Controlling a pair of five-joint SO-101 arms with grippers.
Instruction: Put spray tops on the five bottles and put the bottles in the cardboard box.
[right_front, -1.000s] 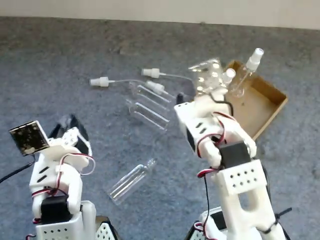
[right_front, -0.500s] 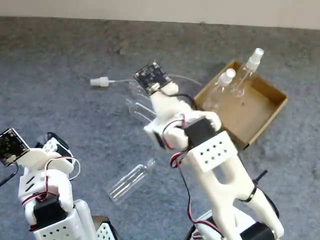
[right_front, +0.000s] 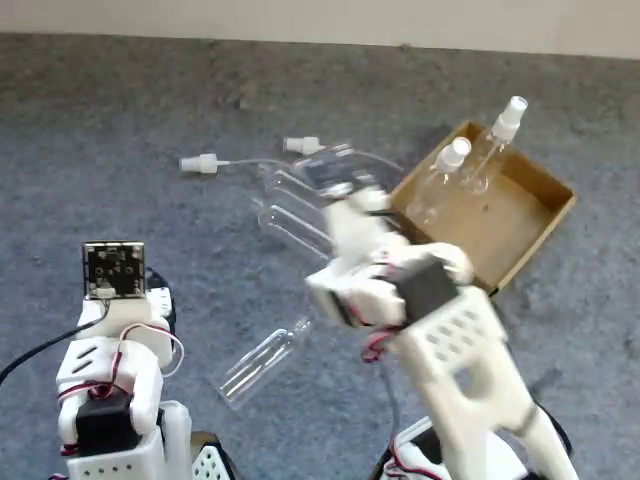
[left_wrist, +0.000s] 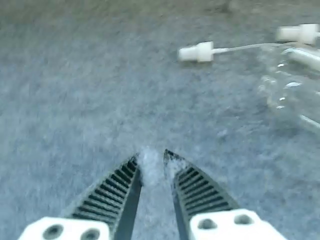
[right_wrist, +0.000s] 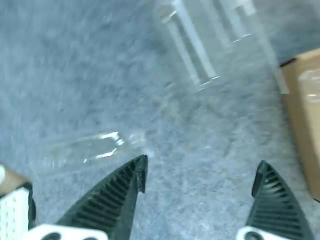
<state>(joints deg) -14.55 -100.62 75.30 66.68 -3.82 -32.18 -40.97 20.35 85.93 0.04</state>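
Step in hand: fitting spray tops. As I judge it, two of the five bottles are finished and a third is to be started.
Cardboard box (right_front: 545, 235): at the far right of the grey worktop (right_front: 120, 100), open side up.
Capped bottles (right_front: 470, 160): two, upright in the box, each with its white top on.
Pair of bare bottles (right_front: 295, 215): clear, uncapped, lying side by side on the worktop between the loose tops and the box, partly behind my right arm (right_front: 400, 290).
Single bare bottle (right_front: 262, 360): lying alone nearer the arm bases, well apart from the pair.
Loose spray tops: one (right_front: 200, 163) out to the left of the pair with its tube trailing, another (right_front: 300, 145) just beyond the pair. I cannot tell where a third lies.
Right jaws: spread wide and holding nothing, above the worktop between the single bottle and the pair, with the box corner at one side.
Left jaws: a narrow gap apart and holding nothing, low over bare worktop on my left arm (right_front: 115, 340), facing the nearer loose top.
Next move calls for: one arm to pick up and steady a bare bottle, neck clear, and the other to take a top by its head and feed the tube into the neck. The clear, round bottles may roll when touched.
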